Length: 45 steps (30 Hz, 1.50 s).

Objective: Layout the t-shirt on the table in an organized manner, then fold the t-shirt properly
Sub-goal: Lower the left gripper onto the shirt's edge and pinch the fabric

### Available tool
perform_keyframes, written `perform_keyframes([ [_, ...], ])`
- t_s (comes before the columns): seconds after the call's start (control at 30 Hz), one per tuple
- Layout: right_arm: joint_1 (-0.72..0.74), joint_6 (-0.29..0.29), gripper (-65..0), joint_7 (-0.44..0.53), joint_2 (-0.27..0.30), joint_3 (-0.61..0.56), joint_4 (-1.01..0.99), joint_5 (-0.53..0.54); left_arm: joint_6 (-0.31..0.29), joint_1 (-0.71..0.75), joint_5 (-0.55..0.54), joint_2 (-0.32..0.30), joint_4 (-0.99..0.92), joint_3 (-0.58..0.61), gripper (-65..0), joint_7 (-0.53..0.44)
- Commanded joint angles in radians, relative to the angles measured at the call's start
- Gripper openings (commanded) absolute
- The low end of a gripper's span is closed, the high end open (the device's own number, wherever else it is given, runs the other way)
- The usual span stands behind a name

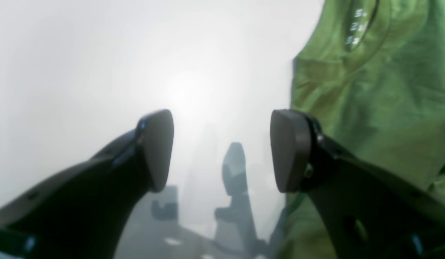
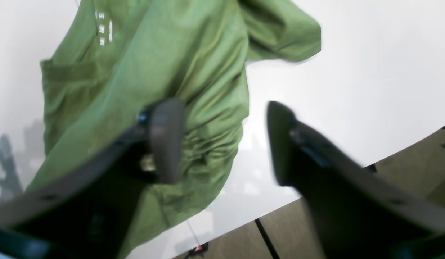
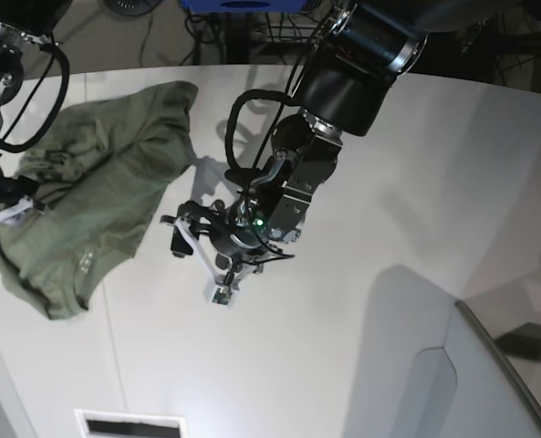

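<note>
Dark left gripper [image 1: 221, 151] pads stand spread with nothing between them, over the white table [image 1: 100, 64]; the olive-green t-shirt [image 1: 373, 108] lies just beside (collar label showing).

Right wrist view: the right gripper [image 2: 222, 144] gapes too, one pad over the crumpled cloth.

Base view: the shirt lies bunched at the table's left.

Both arms are black, built from thick rounded segments. The left arm [image 3: 343, 82] at upper centre of the base view carries looping black cables, a green light and white brackets. Each gripper's fingers [image 1: 156, 149] are dark with flat grey pads.
</note>
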Motion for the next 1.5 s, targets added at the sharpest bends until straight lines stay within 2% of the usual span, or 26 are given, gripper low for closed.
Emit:
perform_keyframes([
  [0.0, 0.009, -0.001, -21.2, 0.016, 0.012, -0.001, 0.015, -0.003, -0.004, -0.043, -0.048, 0.009, -0.016, -0.002, -23.9, -0.022],
  [0.07, 0.005, -0.001, -16.4, 0.016, 0.012, -0.002, 0.015, -0.003, -0.004, -0.098, -0.177, 0.009, -0.096, -0.002, -23.4, -0.028],
  [0.2, 0.003, -0.001, -15.6, 0.016, 0.012, -0.004, 0.015, -0.003, -0.010, -0.207, -0.397, 0.009, -0.274, 0.037, -23.4, -0.117],
  [0.33, 0.003, -0.001, -16.1, 0.019, 0.012, 0.001, 0.015, -0.003, -0.073, -0.288, -0.475, 0.009, -0.389, 0.195, -23.7, -0.175],
  [0.47, -0.009, -0.001, -16.1, 0.019, 0.012, 0.001, 0.015, -0.003, -0.082, -0.308, -0.614, 0.009, -0.445, 0.225, -24.0, -0.190],
  [0.63, -0.017, -0.001, -16.1, 0.019, 0.012, 0.001, 0.020, -0.003, -0.082, -0.296, -0.575, 0.009, -0.495, 0.228, -24.0, -0.186],
  [0.83, -0.017, -0.001, -16.1, 0.019, 0.012, 0.002, 0.021, -0.003, -0.082, -0.245, -0.573, 0.009, -0.488, 0.388, -24.0, -0.190],
  [1.07, -0.031, -0.001, -16.1, 0.020, 0.012, 0.002, 0.021, -0.003, -0.082, -0.185, -0.571, 0.009, -0.441, 0.408, -24.0, -0.189],
  [1.33, -0.034, -0.001, -16.1, 0.020, 0.012, 0.004, 0.021, -0.003, -0.073, -0.166, -0.567, 0.009, -0.432, 0.561, -24.0, -0.193],
  [1.47, -0.041, -0.001, -16.1, 0.020, 0.012, 0.004, 0.021, -0.003, 0.004, -0.162, -0.565, 0.009, -0.433, 0.584, -24.0, -0.193],
])
